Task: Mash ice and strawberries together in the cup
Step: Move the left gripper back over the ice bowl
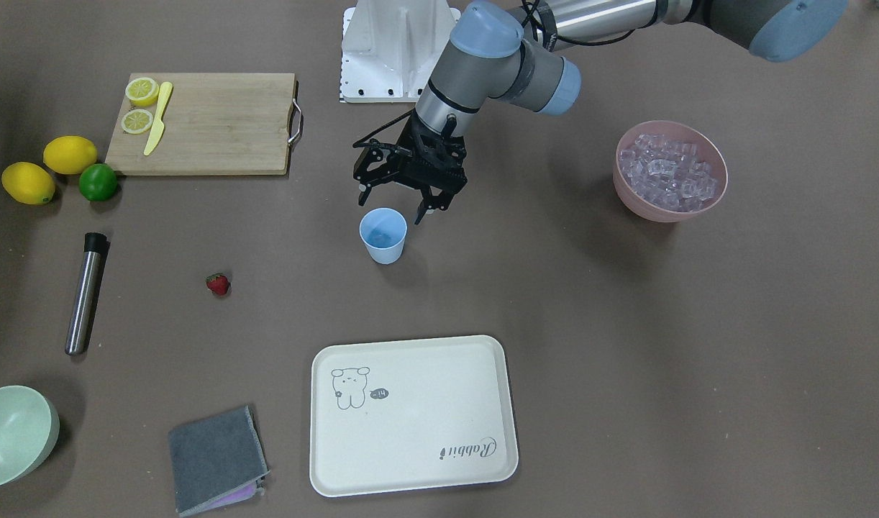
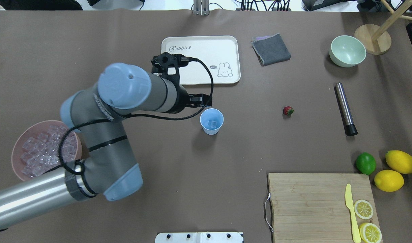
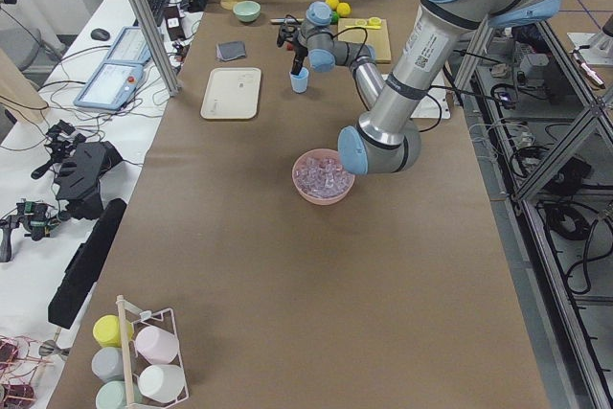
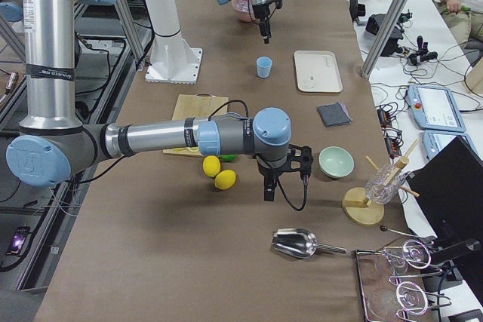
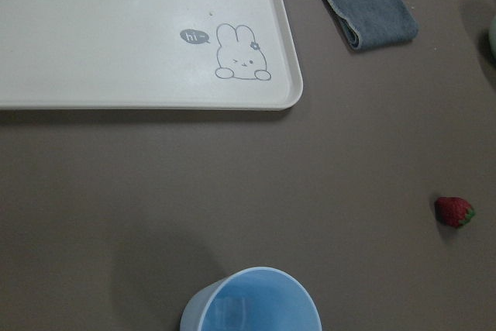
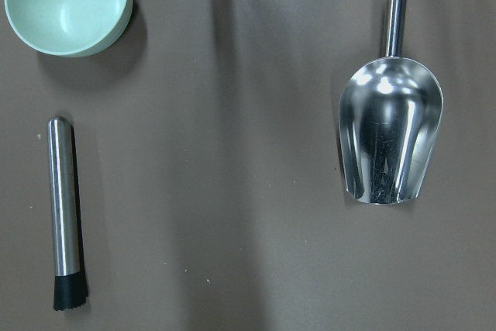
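1. L gripper point(image 1: 392, 204): fingers spread, nothing between them. It hangs just above the cup's rim on the robot's side, not touching it.
2. Cup point(image 1: 383, 241): light blue, upright, mid-counter point(image 1: 626, 345), betw. the robot base and the tray point(image 1: 425, 410). At least one clear ice cube point(image 2: 211, 124) sits inside.
3. Ice point(image 1: 668, 173): heaped in a pink bowl point(image 1: 641, 205), well off to the robot's left of the cup.
4. Strawberry point(image 1: 218, 285): lies on the counter on the cup's other side, betw. the cup and a metal rod point(image 1: 84, 295), touching neither.
5. Metal rod: flat on the counter, black tip toward the robot.
6. R gripper point(image 4: 269, 186): seen only from the side cam, fingers spread. It hangs over the counter near the lemons point(image 1: 70, 154) and green bowl point(image 1: 11, 432). Its wrist cam looks down on the rod, the green bowl and a steel scoop point(image 6: 391, 141).
7. Tray: cream w/ rabbit print. A folded grey cloth point(image 1: 213, 457) lies beside it.
8. Cutting board point(image 1: 224, 122): two lemon halves point(image 1: 142, 91) and a yellow knife point(image 1: 157, 122) at one end. The 2 whole lemons and a lime point(image 1: 98, 182) sit just off that end.
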### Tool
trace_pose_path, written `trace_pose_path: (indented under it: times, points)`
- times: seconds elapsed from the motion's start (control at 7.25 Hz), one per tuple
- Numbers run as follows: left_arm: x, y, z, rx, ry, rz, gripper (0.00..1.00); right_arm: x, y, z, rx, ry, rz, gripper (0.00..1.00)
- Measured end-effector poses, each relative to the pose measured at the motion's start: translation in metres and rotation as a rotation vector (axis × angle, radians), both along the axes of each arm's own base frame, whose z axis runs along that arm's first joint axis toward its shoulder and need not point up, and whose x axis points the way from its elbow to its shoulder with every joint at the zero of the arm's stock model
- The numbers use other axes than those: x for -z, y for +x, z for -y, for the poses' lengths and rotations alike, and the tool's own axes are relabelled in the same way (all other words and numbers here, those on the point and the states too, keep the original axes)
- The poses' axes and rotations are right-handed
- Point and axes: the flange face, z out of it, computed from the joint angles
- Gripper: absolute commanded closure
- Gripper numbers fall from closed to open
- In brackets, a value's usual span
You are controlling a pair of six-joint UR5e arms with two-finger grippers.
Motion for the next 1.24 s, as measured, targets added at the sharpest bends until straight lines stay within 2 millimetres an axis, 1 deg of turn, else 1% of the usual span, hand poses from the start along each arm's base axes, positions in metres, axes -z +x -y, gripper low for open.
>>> trace_pose_path:
  times: [0.14, 0.28, 0.41, 0.55, 0.69, 0.83, 0.96, 1.1, 1.24]
  points:
    - [-0.016, -0.045, 0.005, -0.020, 0.031, 0.071, 0.02, 0.000, 0.000, 0.000, 0.001, 0.000, 0.001, 0.00]
    - [-0.051, -0.095, 0.013, -0.049, 0.048, 0.133, 0.02, 0.000, 0.000, 0.000, -0.002, -0.003, 0.003, 0.00]
    - [-0.091, -0.142, 0.016, -0.073, 0.046, 0.182, 0.02, 0.000, 0.000, 0.000, -0.004, -0.004, 0.005, 0.00]
    - [-0.132, -0.182, 0.006, -0.086, 0.027, 0.226, 0.02, 0.000, -0.001, 0.001, -0.004, -0.006, 0.006, 0.00]
    - [-0.168, -0.210, -0.011, -0.094, -0.006, 0.268, 0.02, -0.001, -0.001, 0.001, -0.003, -0.008, 0.006, 0.00]
    - [-0.198, -0.228, -0.028, -0.099, -0.046, 0.305, 0.02, -0.002, -0.001, 0.001, -0.003, -0.010, 0.006, 0.00]
    - [-0.220, -0.234, -0.042, -0.103, -0.090, 0.333, 0.02, -0.002, -0.001, 0.002, -0.003, -0.010, 0.005, 0.00]
    - [-0.237, -0.229, -0.055, -0.098, -0.135, 0.360, 0.02, -0.002, -0.001, 0.002, -0.004, -0.011, 0.005, 0.00]
    - [-0.251, -0.220, -0.068, -0.085, -0.171, 0.385, 0.05, -0.002, -0.001, 0.002, -0.004, -0.011, 0.004, 0.00]
